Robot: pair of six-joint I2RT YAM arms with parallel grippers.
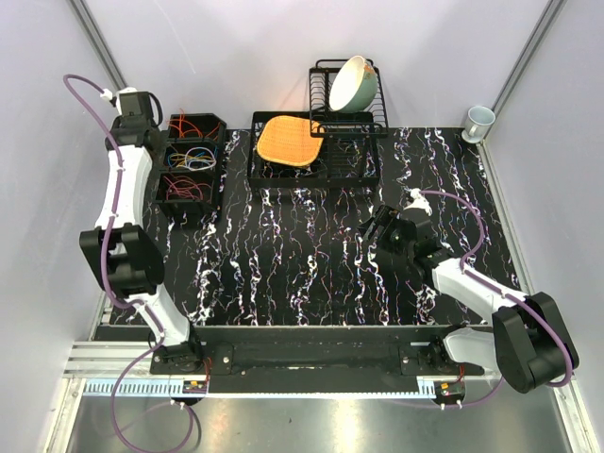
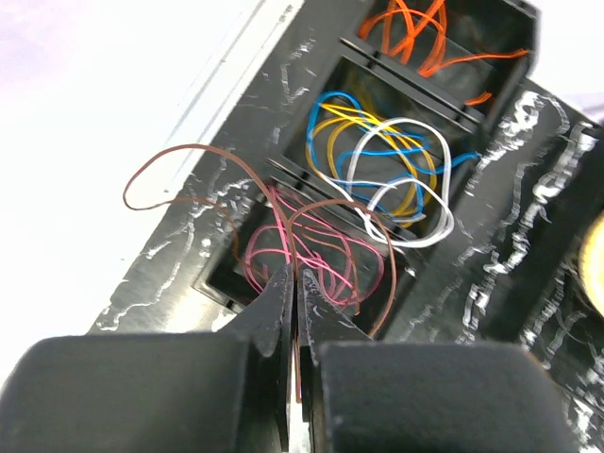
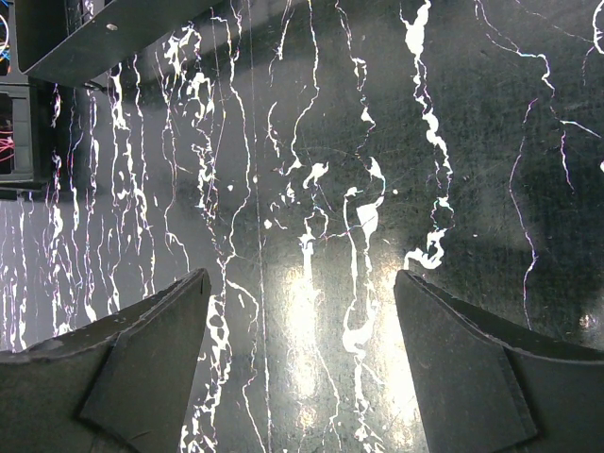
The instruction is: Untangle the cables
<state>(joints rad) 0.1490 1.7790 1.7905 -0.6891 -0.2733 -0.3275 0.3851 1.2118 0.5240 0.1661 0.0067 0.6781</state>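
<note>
Your left gripper [image 2: 291, 276] is pinched tight on a brown cable [image 2: 185, 146]. The jaws meet with only that thin strand between them, and the strand runs straight down through the slot between the fingers toward the wrist.

From the pinch, the brown cable leads away from you. One loop swings out to the left, past the wall of the black bin [image 1: 219, 121] and over the pale strip beside it. A second loop arcs right and drops over the divider next to the middle compartment.

The cables sit in the bin's three compartments, at the far left of the table [image 1: 302, 269]. In the top view, the bin's long side runs away from the arm bases.

- **Nearest compartment:** your gripper is at this one, and it holds the pink cables [image 2: 283, 247] in tangled upright loops.
- **Middle compartment:** here you see a blue cable [image 2: 330, 96], yellow cables [image 2: 332, 127] and a white cable [image 2: 401, 121]. The white one coils out over the compartment's near right wall.
- **Farthest compartment:** this one holds the orange cables [image 2: 415, 38].

Your right gripper [image 3: 302, 276] hangs over bare marbled tabletop, well apart from the bin. Its jaws are spread wide with nothing between them.

Behind it at the far edge stand a dish rack [image 1: 373, 118] with a bowl [image 1: 352, 83] tilted in it and a mug [image 1: 478, 121].
</note>
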